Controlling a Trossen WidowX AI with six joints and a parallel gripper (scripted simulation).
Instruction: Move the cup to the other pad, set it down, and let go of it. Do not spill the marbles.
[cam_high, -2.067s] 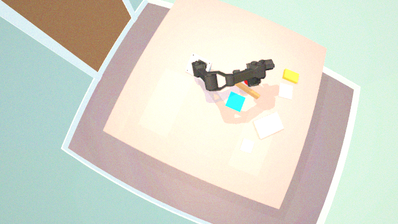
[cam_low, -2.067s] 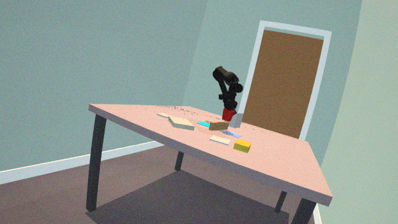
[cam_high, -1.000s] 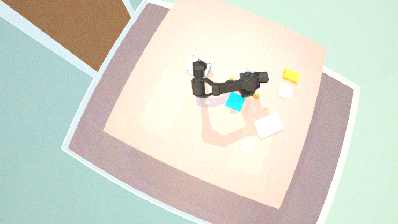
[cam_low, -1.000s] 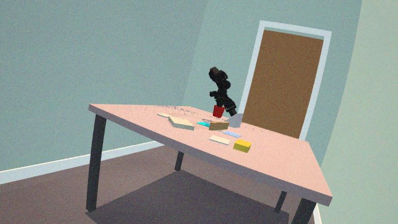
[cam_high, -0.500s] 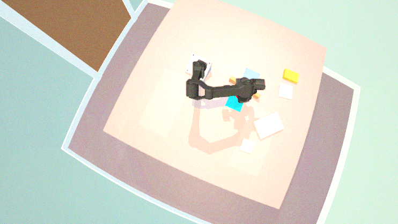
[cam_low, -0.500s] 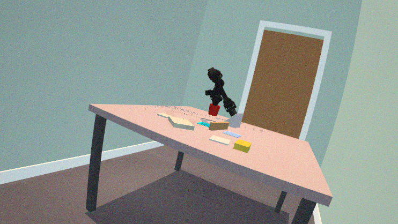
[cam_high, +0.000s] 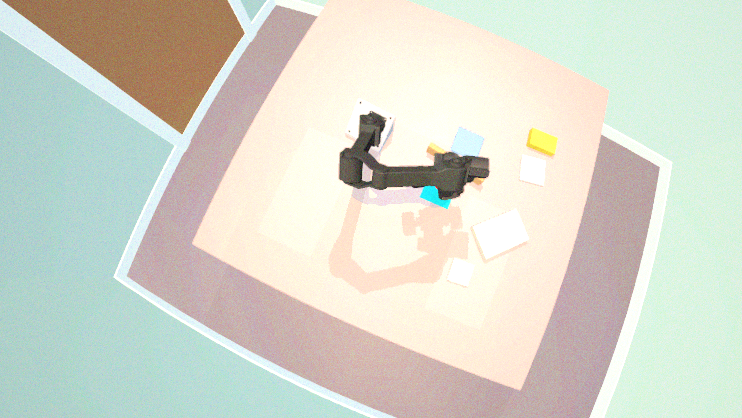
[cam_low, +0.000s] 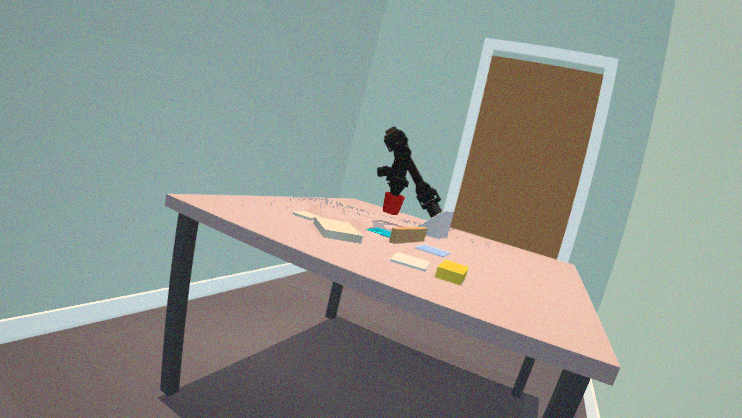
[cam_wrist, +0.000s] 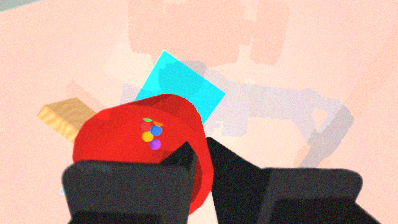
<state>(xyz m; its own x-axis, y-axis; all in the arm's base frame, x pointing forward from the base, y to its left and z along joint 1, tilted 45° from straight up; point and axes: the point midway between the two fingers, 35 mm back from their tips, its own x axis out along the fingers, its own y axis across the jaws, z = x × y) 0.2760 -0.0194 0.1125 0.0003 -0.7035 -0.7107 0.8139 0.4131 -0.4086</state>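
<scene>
cup placement hinges on one relation: how the held red cup sits over the cyan pad.

top view: the arm (cam_high: 394, 173) reaches out from its base toward the right, and the gripper (cam_high: 456, 179) hides almost all of the cup. the cyan pad (cam_high: 433, 197) peeks out just below the wrist, partly covered by it, so the gripper's load is near the pad's upper edge rather than over its middle. a pale blue pad (cam_high: 467, 141) lies just above the wrist on the other side. a yellow block (cam_high: 542, 141), several white slabs and a small orange block lie around, none of them in contact with the arm.

exterior view: the red cup (cam_low: 393, 203) hangs upright from the gripper (cam_low: 394, 189), and it looks lifted off the table (cam_low: 519, 301), though the gap is hard to judge from this angle. the cyan pad (cam_low: 379, 231) lies nearer the camera than the cup, beside a tan wooden block (cam_low: 408, 234).

wrist view: the jaws are nearly closed and pinch the cup's (cam_wrist: 145, 145) right wall. the marbles (cam_wrist: 151, 134) sit in a cluster at the bottom, none outside. the cyan pad (cam_wrist: 180, 87) lies ahead of the cup, its near corner hidden behind the rim. the wooden block (cam_wrist: 67, 117) is off to the left. i judge the coming move must carry the cup forward, away from the fingers, until it is centred over the cyan square, keeping it level.
</scene>
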